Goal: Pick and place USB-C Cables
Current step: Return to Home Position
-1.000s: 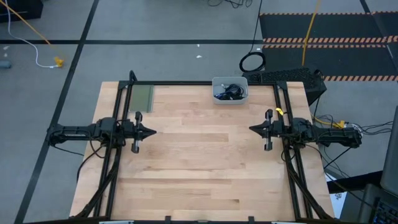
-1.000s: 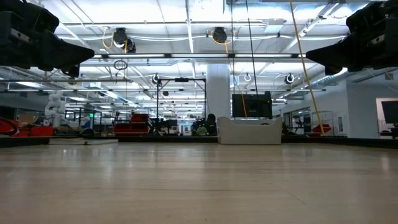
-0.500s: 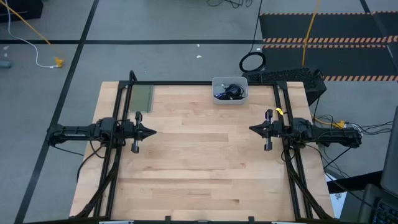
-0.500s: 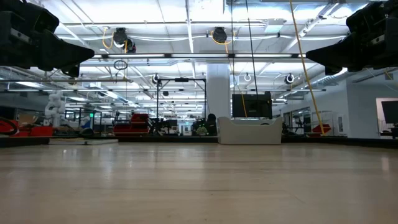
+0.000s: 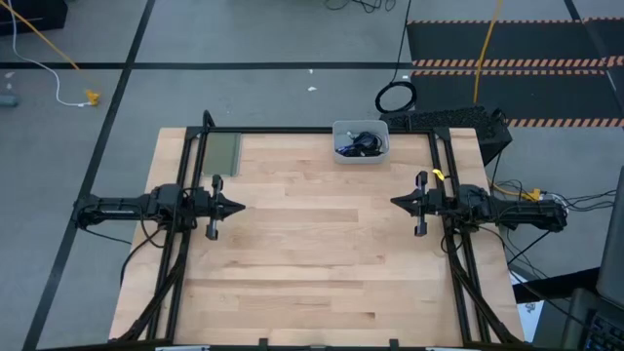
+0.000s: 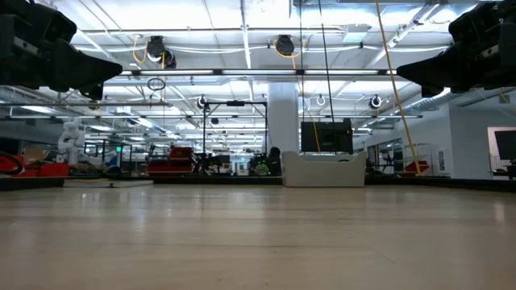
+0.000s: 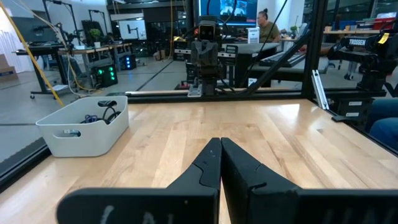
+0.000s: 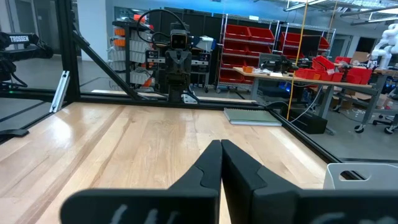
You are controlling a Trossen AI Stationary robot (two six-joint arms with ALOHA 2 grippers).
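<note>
The USB-C cables point(image 5: 359, 142) lie in a white bin point(image 5: 361, 156) at the table's far edge, near the middle; black coils and a bit of blue show. The left wrist view also shows the bin point(image 7: 84, 127) with cable loops point(image 7: 104, 114) inside. My left gripper point(image 5: 241, 206) is shut and empty, held above the table's left side, pointing right. My right gripper point(image 5: 393, 203) is shut and empty above the right side, pointing left. The fingertips meet in the left wrist view point(image 7: 220, 142) and in the right wrist view point(image 8: 221, 144).
A green-grey flat pad point(image 5: 221, 153) lies at the table's far left. A black frame point(image 5: 292, 131) runs along the far and side edges. A large black ring-shaped cable loop point(image 5: 395, 97) lies on the floor beyond the table. Bare wood point(image 5: 312, 244) lies between the arms.
</note>
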